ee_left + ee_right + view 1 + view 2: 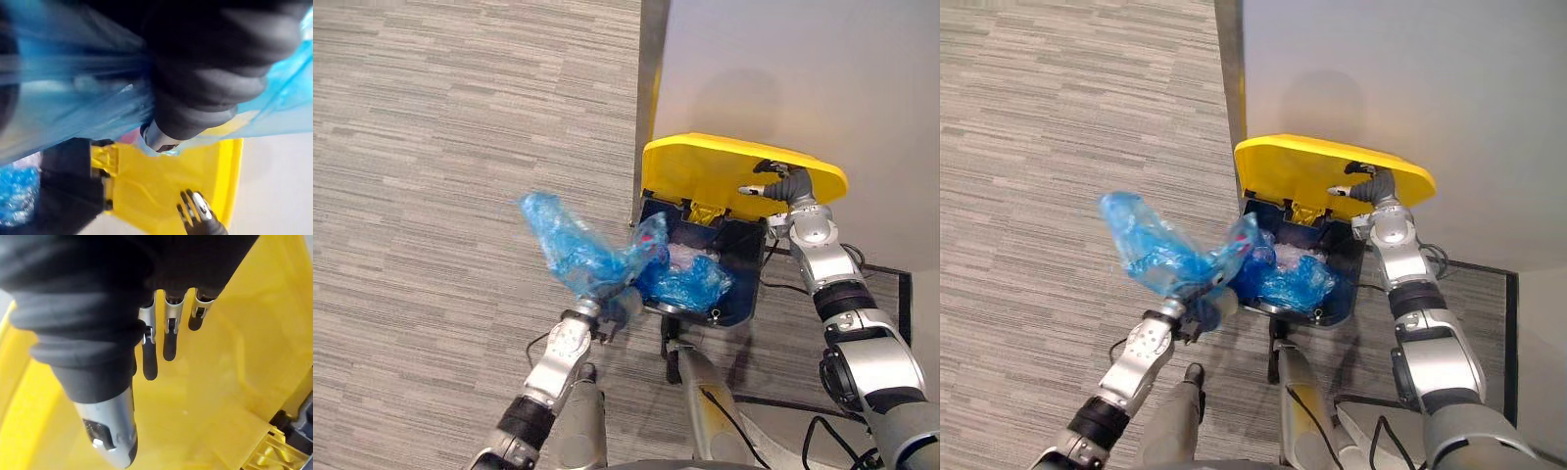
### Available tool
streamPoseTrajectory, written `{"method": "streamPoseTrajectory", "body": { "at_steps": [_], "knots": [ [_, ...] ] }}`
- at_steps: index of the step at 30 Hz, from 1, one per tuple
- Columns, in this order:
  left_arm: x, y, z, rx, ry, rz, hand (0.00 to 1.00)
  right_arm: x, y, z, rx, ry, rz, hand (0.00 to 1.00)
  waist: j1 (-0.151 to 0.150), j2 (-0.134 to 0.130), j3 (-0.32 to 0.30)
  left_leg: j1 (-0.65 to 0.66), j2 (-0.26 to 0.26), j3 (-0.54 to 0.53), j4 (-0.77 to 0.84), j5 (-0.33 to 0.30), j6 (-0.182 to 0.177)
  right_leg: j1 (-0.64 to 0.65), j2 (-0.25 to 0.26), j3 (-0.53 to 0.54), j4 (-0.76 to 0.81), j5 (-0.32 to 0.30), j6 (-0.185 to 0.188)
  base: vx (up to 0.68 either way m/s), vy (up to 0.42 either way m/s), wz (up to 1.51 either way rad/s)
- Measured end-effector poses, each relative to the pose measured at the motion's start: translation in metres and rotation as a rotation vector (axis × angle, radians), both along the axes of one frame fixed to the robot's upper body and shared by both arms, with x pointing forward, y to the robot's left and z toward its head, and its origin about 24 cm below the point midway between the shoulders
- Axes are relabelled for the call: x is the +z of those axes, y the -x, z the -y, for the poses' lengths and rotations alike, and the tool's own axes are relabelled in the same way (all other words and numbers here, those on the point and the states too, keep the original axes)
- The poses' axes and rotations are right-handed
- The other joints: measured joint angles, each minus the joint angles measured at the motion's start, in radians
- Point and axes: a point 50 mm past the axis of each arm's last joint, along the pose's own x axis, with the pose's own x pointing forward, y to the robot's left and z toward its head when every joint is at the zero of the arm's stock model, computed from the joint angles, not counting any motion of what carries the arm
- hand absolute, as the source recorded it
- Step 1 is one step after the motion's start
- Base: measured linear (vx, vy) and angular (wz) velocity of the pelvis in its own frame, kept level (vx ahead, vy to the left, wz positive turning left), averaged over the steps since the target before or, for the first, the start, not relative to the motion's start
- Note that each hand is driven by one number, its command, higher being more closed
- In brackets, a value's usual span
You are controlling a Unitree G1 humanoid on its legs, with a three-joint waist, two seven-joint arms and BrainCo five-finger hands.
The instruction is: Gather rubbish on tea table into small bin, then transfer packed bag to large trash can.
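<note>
My left hand (pixel 597 308) is shut on the bunched neck of a blue plastic bag (pixel 570 247), held up beside the left rim of the large dark blue trash can (pixel 744 289). The bag's bulk sticks up and to the left, and part of it trails toward the can's mouth. My right hand (pixel 781 184) is open, its straight fingers (pixel 168 338) resting against the raised yellow lid (pixel 705 171). Inside the can lie another blue bag (pixel 690 279) and some pale rubbish. The left wrist view shows blue plastic (pixel 63 93) stretched before the lid (pixel 156 191).
The can stands against a pale wall (pixel 783 69) at a corner. Grey striped carpet (pixel 440 147) spreads to the left. A black frame (pixel 906 294) lies on the floor at the right.
</note>
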Motion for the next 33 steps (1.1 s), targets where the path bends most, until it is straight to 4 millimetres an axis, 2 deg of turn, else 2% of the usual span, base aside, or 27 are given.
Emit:
{"method": "streamPoseTrajectory", "body": {
  "at_steps": [4,5,8,11,14,18,23,26,30,31,33],
  "knots": [
    [0.021,-0.005,0.031,-0.101,0.026,0.068,1.00,0.003,-0.001,-0.001,0.003,0.000,0.009,0.00,-0.005,0.011,0.006,0.009,-0.004,0.019,0.008,-0.007,0.002,0.000,0.003,0.022,0.004,0.003,0.004,0.00,0.019,-0.16],
    [0.035,-0.009,0.045,-0.144,0.034,0.116,1.00,0.007,-0.001,-0.003,0.012,0.002,0.026,0.00,-0.009,0.021,0.012,0.010,-0.007,0.023,0.015,-0.009,0.002,0.000,0.003,0.028,0.004,0.006,0.001,-0.01,0.011,-0.08],
    [0.051,-0.017,0.057,-0.170,0.033,0.168,1.00,0.016,-0.004,-0.009,0.029,0.005,0.048,0.00,-0.016,0.035,0.021,0.013,-0.011,0.035,0.024,-0.013,0.003,0.000,0.003,0.041,0.008,0.009,0.004,-0.02,0.011,-0.13],
    [0.058,-0.033,0.064,-0.149,-0.001,0.177,1.00,0.028,-0.010,-0.027,0.071,0.006,0.064,0.00,-0.033,0.043,0.034,0.024,-0.014,0.072,0.025,-0.018,0.011,-0.004,0.009,0.075,0.008,0.017,0.013,-0.04,0.015,-0.29],
    [0.068,-0.052,0.068,-0.104,-0.048,0.187,1.00,0.053,-0.016,-0.043,0.114,0.022,0.129,0.00,-0.058,0.041,0.084,0.021,-0.016,0.090,0.031,-0.021,0.014,-0.009,0.013,0.091,-0.005,0.029,0.017,-0.05,-0.009,-0.18],
    [0.072,-0.060,0.075,-0.086,-0.068,0.176,1.00,0.076,-0.012,-0.055,0.157,0.022,0.222,0.00,-0.062,0.041,0.089,-0.020,-0.012,0.118,0.028,-0.020,0.014,-0.070,0.027,0.115,0.003,0.036,0.017,0.01,-0.049,-0.20],
    [0.074,-0.068,0.083,-0.074,-0.124,0.168,1.00,0.086,-0.008,-0.072,0.202,-0.030,0.284,0.00,-0.084,0.034,0.094,-0.036,-0.008,0.137,0.025,-0.024,0.009,-0.102,0.032,0.127,0.019,0.034,0.020,0.05,-0.033,-0.08],
    [0.071,-0.075,0.082,-0.053,-0.171,0.152,1.00,0.095,-0.002,-0.089,0.254,-0.040,0.335,0.00,-0.089,0.013,0.111,-0.060,-0.003,0.154,0.043,-0.034,0.005,-0.127,0.039,0.139,0.024,0.034,0.020,0.00,-0.016,-0.13],
    [0.060,-0.082,0.072,0.004,-0.214,0.096,1.00,0.109,0.009,-0.108,0.321,-0.075,0.412,0.00,-0.088,0.007,0.115,-0.106,0.021,0.184,0.060,-0.044,-0.002,-0.178,0.057,0.146,0.029,0.037,0.016,0.03,-0.048,-0.13],
    [0.058,-0.084,0.068,0.021,-0.221,0.086,0.00,0.110,0.010,-0.113,0.335,-0.076,0.423,0.00,-0.088,0.006,0.115,-0.108,0.024,0.192,0.059,-0.045,-0.004,-0.185,0.063,0.152,0.031,0.037,0.016,0.05,-0.032,-0.17],
    [0.058,-0.087,0.062,0.057,-0.227,0.081,0.00,0.112,0.014,-0.120,0.360,-0.073,0.438,0.00,-0.088,0.006,0.115,-0.111,0.025,0.206,0.059,-0.045,-0.004,-0.198,0.067,0.161,0.034,0.037,0.016,0.06,-0.019,-0.16]
  ]
}}
